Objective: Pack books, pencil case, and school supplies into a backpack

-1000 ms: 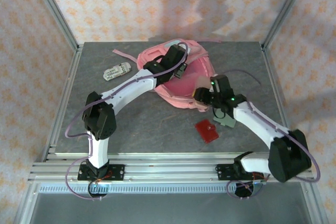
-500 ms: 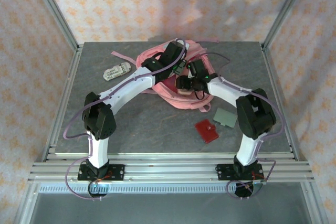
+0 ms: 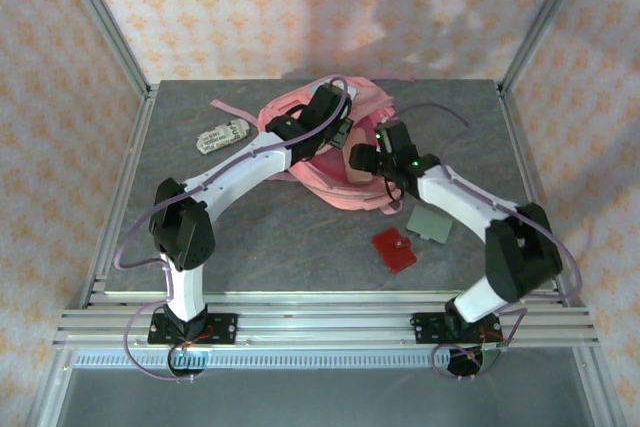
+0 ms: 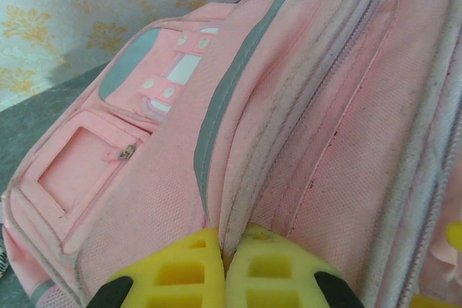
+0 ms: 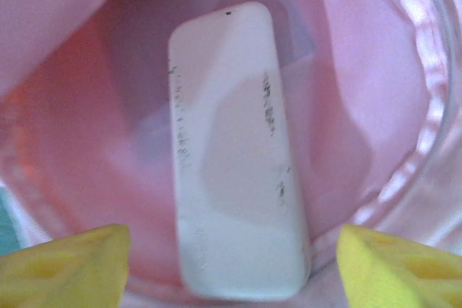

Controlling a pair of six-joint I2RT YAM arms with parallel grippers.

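Observation:
The pink backpack (image 3: 352, 190) lies at the back middle of the table with its mouth open. My left gripper (image 4: 225, 265) is shut on its zipper rim (image 4: 285, 142), holding the flap up. Over the opening, my right gripper (image 5: 234, 254) is open; a white rounded block (image 5: 231, 178) with dark scuffs lies on the pink lining (image 5: 361, 106) between its fingers, touching neither. A red square pad (image 3: 394, 249) and a grey-green card (image 3: 430, 221) lie on the table in front of the backpack. A white printed pouch (image 3: 222, 135), probably the pencil case, lies at the back left. The books are out of view.
A loose pink strap (image 3: 230, 104) trails on the table left of the backpack. Aluminium frame posts (image 3: 118, 42) stand at the table's back corners. A purple cable (image 3: 445, 117) loops above the right arm. Open grey tabletop (image 3: 270, 237) lies in front of the backpack.
My right arm swung from beside the grey-green card up over the backpack's mouth. Its jaws widened and the white block now lies loose inside. The left gripper kept its hold.

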